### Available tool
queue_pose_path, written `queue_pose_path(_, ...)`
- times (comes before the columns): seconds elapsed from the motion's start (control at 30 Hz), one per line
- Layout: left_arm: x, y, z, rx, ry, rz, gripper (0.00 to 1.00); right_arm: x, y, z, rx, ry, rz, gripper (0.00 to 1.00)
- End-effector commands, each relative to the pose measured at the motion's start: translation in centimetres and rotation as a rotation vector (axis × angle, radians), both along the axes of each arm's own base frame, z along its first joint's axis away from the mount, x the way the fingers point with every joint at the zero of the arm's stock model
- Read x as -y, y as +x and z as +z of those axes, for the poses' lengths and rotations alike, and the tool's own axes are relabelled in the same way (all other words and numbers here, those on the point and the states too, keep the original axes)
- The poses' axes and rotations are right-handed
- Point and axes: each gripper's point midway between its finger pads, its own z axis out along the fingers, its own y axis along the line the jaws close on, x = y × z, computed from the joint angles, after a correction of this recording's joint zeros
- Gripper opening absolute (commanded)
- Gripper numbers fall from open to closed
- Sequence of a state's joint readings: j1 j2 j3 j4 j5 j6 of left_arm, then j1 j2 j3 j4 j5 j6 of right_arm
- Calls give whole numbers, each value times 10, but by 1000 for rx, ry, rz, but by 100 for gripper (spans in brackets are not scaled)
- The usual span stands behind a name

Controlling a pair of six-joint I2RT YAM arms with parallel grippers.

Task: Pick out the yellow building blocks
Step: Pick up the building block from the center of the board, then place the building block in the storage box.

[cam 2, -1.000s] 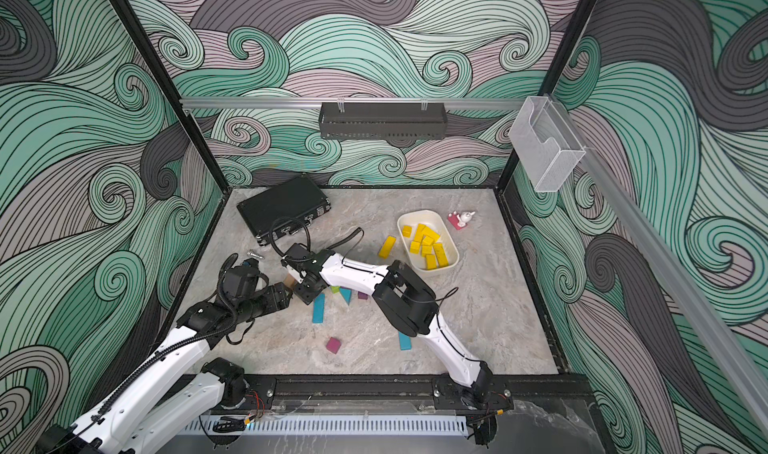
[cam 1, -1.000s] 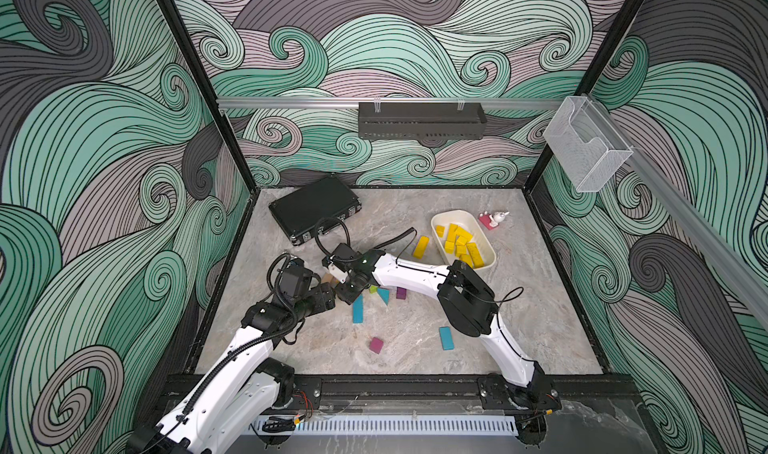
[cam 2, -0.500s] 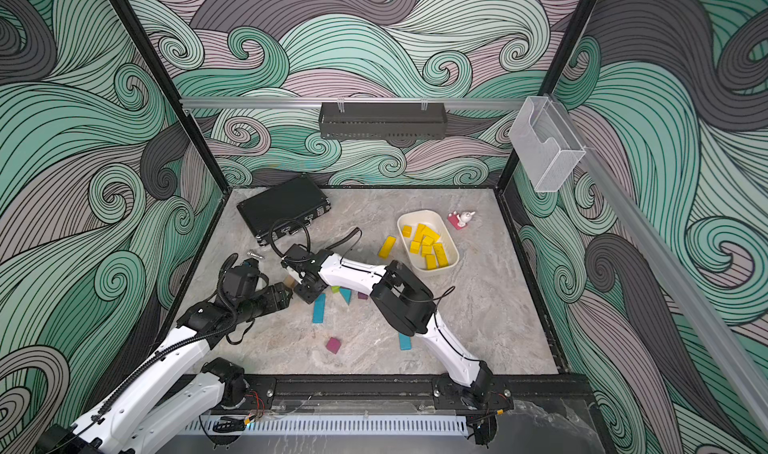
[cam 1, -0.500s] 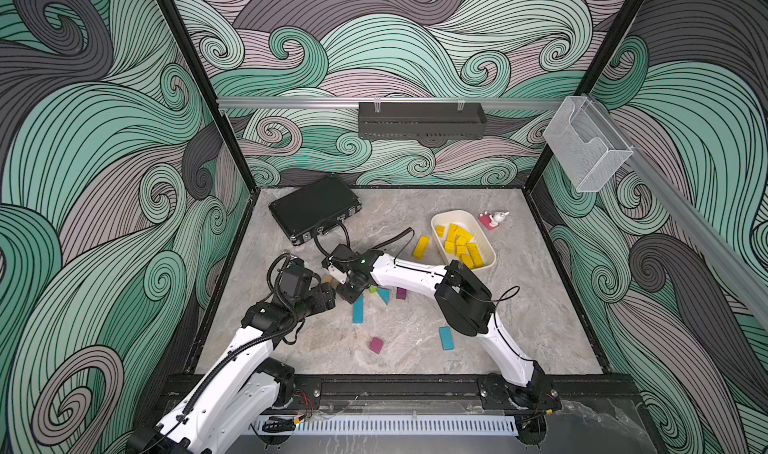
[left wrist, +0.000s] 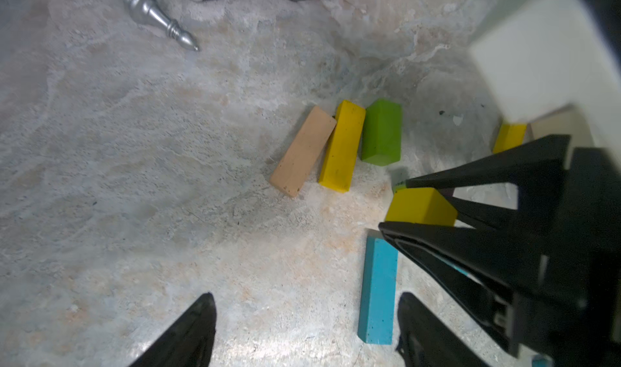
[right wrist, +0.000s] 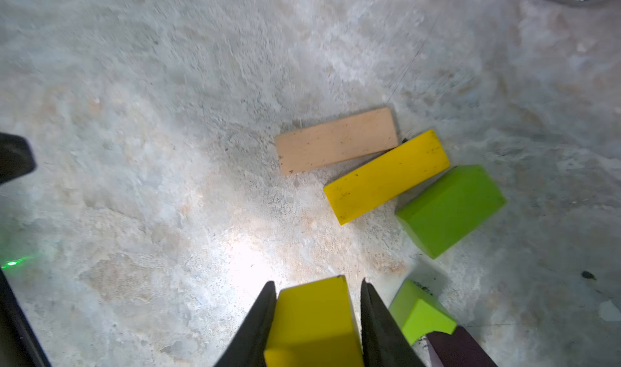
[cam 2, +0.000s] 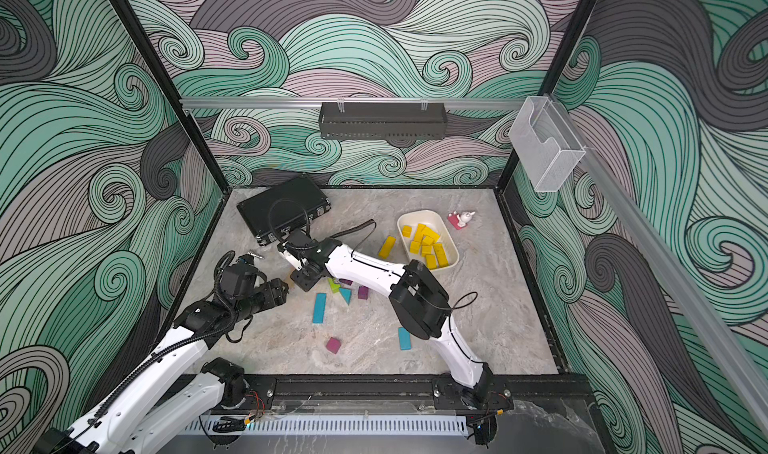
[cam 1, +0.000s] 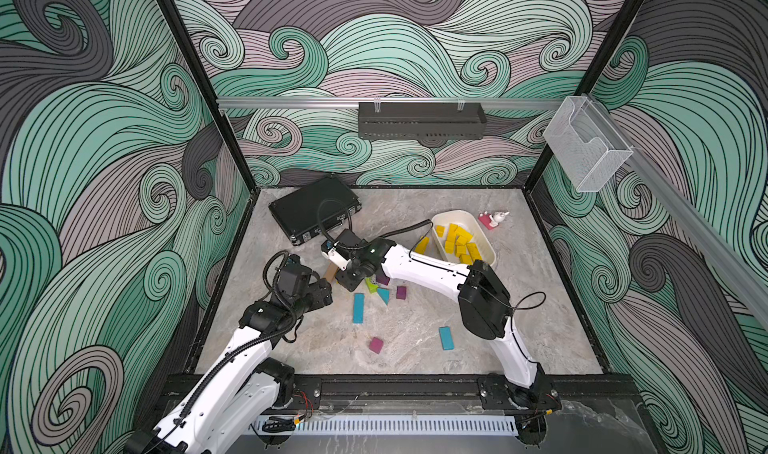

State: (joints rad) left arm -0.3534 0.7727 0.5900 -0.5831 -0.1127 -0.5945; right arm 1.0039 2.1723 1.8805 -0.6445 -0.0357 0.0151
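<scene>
Right end effector (right wrist: 317,318) is clamped on a yellow cube (right wrist: 312,318), 1 finger on each side, block lifted clear of the table (cam 1: 415,348). Left end effector (left wrist: 305,328) has its jaws apart, nothing between them, parked beside the pile.

Where the yellows are:
- most of the yellow building blocks sit in the white tray (cam 1: 490,246) at the far right of the table
- 1 yellow block (cam 2: 387,246) lies on the table just beside the tray
- 1 yellow bar (right wrist: 386,177) lies flat, wedged between a tan bar (right wrist: 336,140) and a green block (right wrist: 450,210), touching both

Risks from here:
- Grip sits near the fingertips in the left wrist view. Painted wood is slick; the cube could rotate or slip out on the swing to the tray.
- A lime-green wedge (right wrist: 420,311) sits on the table, well below the raised fingers.
- The 2 arms are close together over the same pile. The left one moving in while the right one retracts risks contact.
- Wedged yellow bar next: no finger room on its long sides, so neighbours may get pinched or shoved.
</scene>
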Motion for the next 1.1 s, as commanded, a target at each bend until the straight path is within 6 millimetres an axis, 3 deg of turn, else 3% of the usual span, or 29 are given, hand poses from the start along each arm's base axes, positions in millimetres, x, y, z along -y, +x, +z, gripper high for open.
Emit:
queue_pose_path(0.0, -7, 14, 30, 86, 38, 19, 84, 13, 18, 42, 24, 99, -67, 30)
queue_pose_path(0.17, 3, 32, 41, 124, 22, -2, 84, 60, 40, 59, 43, 141, -166, 30)
queue_pose_path(0.33, 34, 59, 49, 143, -75, -82, 83, 130, 67, 71, 56, 159, -320, 31)
queue_pose_path(0.53, 85, 93, 64, 99, -200, -230, 82, 239, 98, 73, 89, 128, -575, 31)
queue_pose_path(0.7, 150, 114, 69, -12, -260, -423, 81, 319, 116, 64, 39, 156, -800, 32)
queue_pose_path(0.87, 223, 110, 65, -87, -263, -643, 81, 365, 120, 47, -19, 167, -934, 32)
queue_pose_path(0.97, 263, 97, 59, -150, -278, -766, 81, 378, 121, 34, -45, 154, -972, 32)
queue_pose_path(1.07, 288, 83, 46, -210, -267, -850, 81, 381, 120, 22, -80, 150, -986, 32)
